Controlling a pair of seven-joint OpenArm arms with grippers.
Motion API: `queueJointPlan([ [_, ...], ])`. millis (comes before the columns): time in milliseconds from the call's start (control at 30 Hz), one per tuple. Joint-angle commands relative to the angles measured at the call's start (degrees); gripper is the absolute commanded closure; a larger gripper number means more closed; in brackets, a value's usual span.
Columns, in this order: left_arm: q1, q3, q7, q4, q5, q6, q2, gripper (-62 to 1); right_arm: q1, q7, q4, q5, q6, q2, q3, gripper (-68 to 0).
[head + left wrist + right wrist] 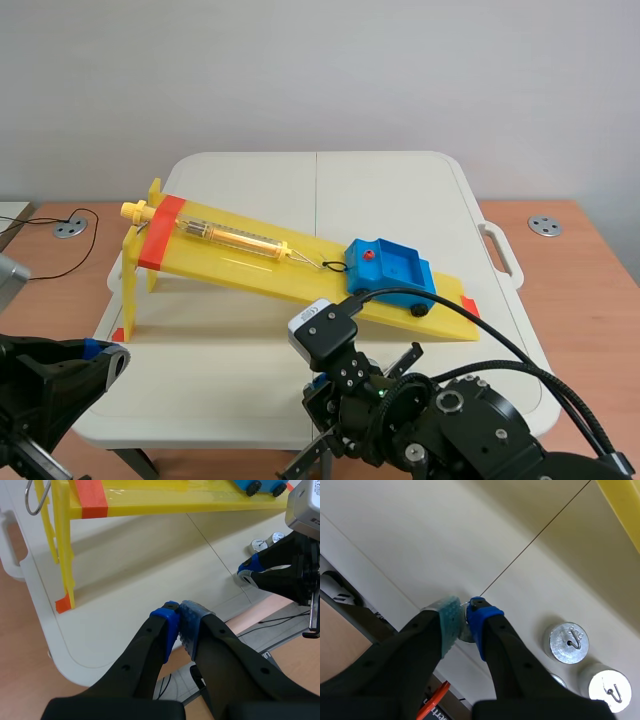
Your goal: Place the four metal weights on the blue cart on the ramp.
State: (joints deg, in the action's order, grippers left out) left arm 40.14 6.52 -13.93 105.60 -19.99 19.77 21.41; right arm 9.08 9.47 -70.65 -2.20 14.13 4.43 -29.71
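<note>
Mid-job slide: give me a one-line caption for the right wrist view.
Right gripper, jaws closing over one metal weight, two spare weights standing beside it on the white table.

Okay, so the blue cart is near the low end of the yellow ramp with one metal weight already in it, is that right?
Not quite. The blue cart is near the low end of the yellow ramp, but nothing is in it: the scene view shows its tray empty.
</note>
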Motion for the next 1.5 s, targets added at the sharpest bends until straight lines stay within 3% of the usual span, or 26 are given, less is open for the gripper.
queueJointPlan([
  [0, -0.33, 0.57, 5.09, 4.15, -2.93, 1.64, 0.22, -2.9, -4.52, -4.33, -1.16, -0.07, -1.33, -1.07, -0.74, -2.4],
  [333, -0.33, 0.57, 5.09, 4.15, -2.93, 1.64, 0.22, -2.9, -4.44, -3.80, -2.29, -0.52, -1.27, -0.50, -0.68, -0.6],
  [667, -0.33, 0.57, 5.09, 4.15, -2.93, 1.64, 0.24, -2.9, 2.80, -0.35, -18.84, 4.02, -1.27, 5.95, 1.55, -0.6],
  [933, -0.33, 0.57, 5.09, 4.15, -2.93, 1.64, 0.24, -2.9, 11.34, 0.70, -31.76, 11.93, -1.03, 9.66, 9.33, -0.6],
  [1167, -0.33, 0.57, 5.09, 4.15, -2.93, 1.64, 0.24, -2.9, 14.45, 2.91, -41.27, 24.02, -0.48, 9.66, 18.21, -0.6],
  [1333, -0.35, 0.57, 5.09, 4.15, -2.93, 1.64, 0.24, -2.9, 13.66, 3.48, -43.80, 29.94, 0.50, 8.11, 24.39, -0.6],
  [1467, -0.35, 0.57, 5.09, 4.15, -2.93, 1.64, 0.24, -2.9, 11.43, 4.61, -43.67, 31.74, 0.48, 5.27, 28.50, -0.6],
])
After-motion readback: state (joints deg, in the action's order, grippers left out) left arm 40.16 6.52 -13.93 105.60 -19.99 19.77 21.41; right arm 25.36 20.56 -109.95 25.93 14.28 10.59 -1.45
